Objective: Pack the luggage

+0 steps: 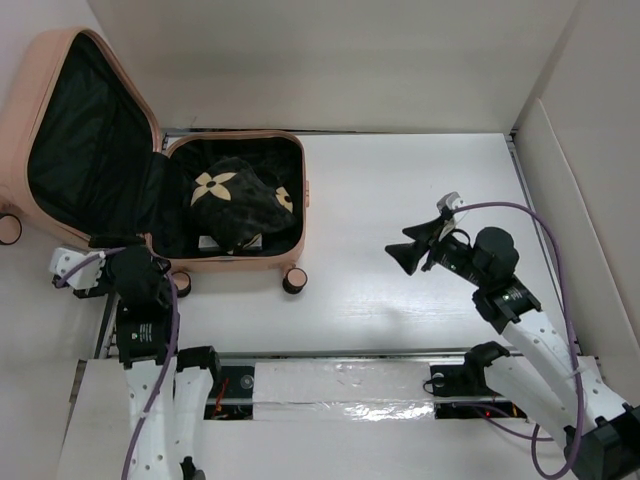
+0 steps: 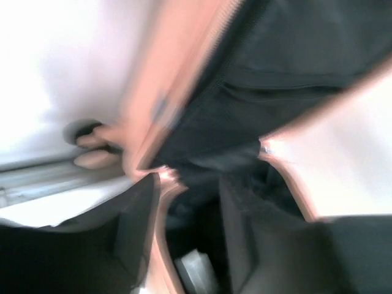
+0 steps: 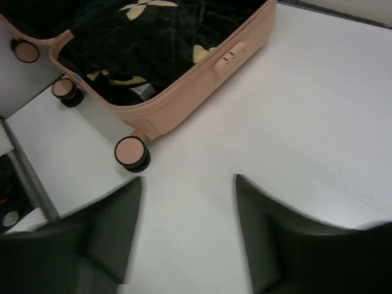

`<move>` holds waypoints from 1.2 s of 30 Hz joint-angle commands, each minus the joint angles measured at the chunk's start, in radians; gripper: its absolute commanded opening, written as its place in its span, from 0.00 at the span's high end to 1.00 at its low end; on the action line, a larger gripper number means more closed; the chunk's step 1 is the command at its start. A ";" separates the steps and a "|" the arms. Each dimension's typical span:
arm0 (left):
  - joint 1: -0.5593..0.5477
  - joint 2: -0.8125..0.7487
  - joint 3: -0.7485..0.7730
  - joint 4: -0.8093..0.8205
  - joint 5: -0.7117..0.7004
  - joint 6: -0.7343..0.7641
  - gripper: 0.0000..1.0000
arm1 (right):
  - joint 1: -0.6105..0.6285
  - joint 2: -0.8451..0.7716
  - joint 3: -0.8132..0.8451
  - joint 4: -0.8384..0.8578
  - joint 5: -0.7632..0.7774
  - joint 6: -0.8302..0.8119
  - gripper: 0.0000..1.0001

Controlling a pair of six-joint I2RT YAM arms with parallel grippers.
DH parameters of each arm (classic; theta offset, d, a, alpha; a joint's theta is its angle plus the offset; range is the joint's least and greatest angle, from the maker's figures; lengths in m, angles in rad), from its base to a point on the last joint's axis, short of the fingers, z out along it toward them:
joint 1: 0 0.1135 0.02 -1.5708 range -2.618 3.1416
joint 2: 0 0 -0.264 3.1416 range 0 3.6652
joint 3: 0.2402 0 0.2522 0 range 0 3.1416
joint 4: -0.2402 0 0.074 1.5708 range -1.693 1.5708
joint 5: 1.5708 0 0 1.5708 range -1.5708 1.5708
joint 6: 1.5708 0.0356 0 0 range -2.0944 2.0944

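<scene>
Arm mounts and a silver rail (image 1: 330, 385) run along the near edge of the bench (image 1: 400, 180), closest to the overhead view.

1. Luggage (image 1: 232, 263): it is at the far-left corner of the bench and lies open. The base half rests flat on the bench. The lid (image 1: 20, 120) stands tilted up and back past the left edge, with its black lining exposed.
2. Contents: a black cloth with beige flower shapes (image 1: 235, 200) is bunched inside the base half. A pale item shows under its near side; it cannot be identified.
3. Wheels: two casters (image 1: 295, 281) sit at the near side of the base half, and one more is at the lid's outer corner.
4. Left gripper (image 2: 190, 184): it is at the near-left corner of the luggage, by the hinge. The wrist view is blurred. Its fingers (image 2: 138, 226) stand apart, with a strip of pink rim and black lining between them. Whether either finger touches the rim cannot be told.
5. Right gripper (image 3: 188, 179): it hangs over bare bench toward the right side, well apart from the luggage, pointed at it. Its jaws are spread wide and it holds nothing.
6. Cabling: a purple cable (image 1: 560, 260) loops along the right arm.
</scene>
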 commanded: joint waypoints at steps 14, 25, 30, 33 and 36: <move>0.137 0.529 0.358 -0.085 -0.289 0.200 0.30 | 0.118 -0.015 0.026 0.011 0.039 -0.057 0.12; 0.173 0.617 0.355 0.034 -0.295 0.300 0.67 | 0.146 0.016 0.030 -0.006 0.078 -0.070 0.13; 0.173 0.625 0.413 -0.023 -0.222 0.253 1.00 | 0.146 0.051 0.032 0.005 0.088 -0.067 0.15; 0.071 0.599 0.397 -0.020 -0.202 0.242 1.00 | 0.146 0.101 0.034 0.025 0.091 -0.063 0.15; -0.097 0.593 0.407 -0.034 -0.318 0.282 1.00 | 0.155 0.178 0.044 0.048 0.090 -0.060 0.15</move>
